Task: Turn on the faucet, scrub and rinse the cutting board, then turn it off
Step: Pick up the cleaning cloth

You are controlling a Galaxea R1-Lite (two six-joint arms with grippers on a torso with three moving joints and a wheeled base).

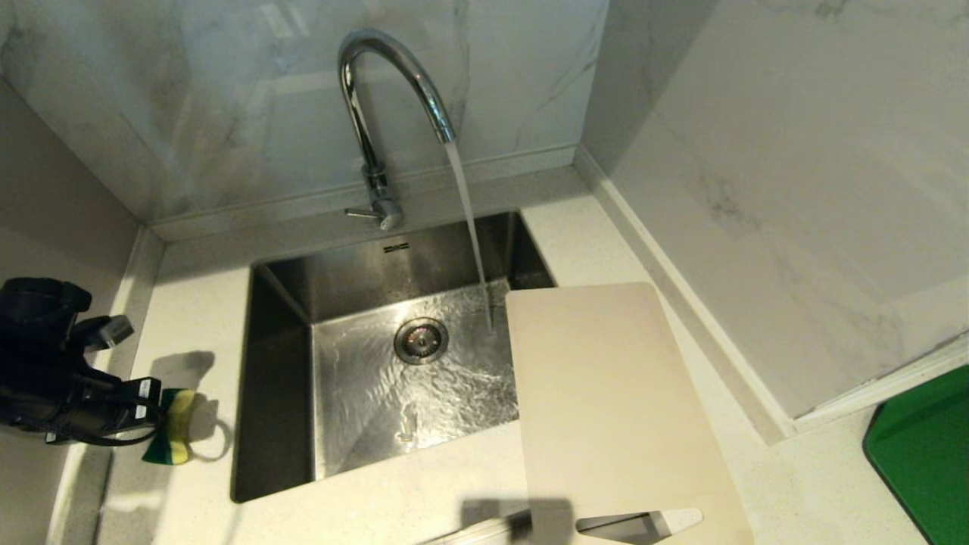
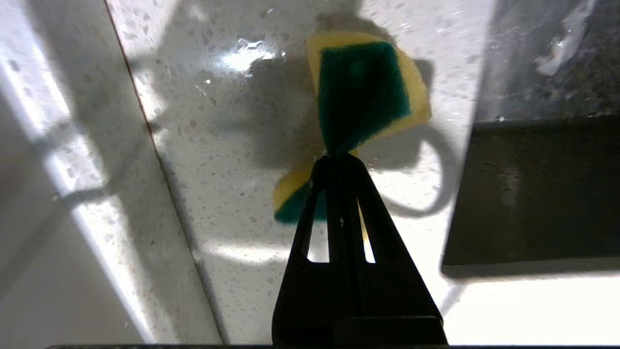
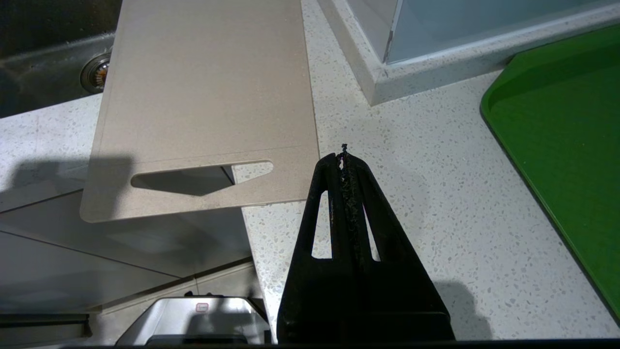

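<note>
Head view, step in hand: faucet (image 1: 378, 113) already running; scrubbing not yet begun, as the sponge (image 1: 172, 428) is pinched in the left gripper (image 1: 155, 409) well left of the sink (image 1: 280, 363).
Left gripper: clamped on the sponge's middle, folding it like a bow over the bench (image 1: 189, 318).
Right gripper (image 3: 344, 155): jaws pressed together, empty, just beside the cutting board's handle end.
Cutting board (image 1: 606, 393): lying across the sink's right rim, far corner overhanging the basin, slot end past the bench's front edge.
Next move (judged): carry the sponge across the sink to the board's face; the board may need steadying.
Materials: faucet, polished chrome gooseneck; sink, brushed steel, wet; board, thin matte cream plastic, rounded corners; sponge, yellow foam with green abrasive face; bench, pale speckled stone.
Right of sink: green tray (image 1: 923, 454).
</note>
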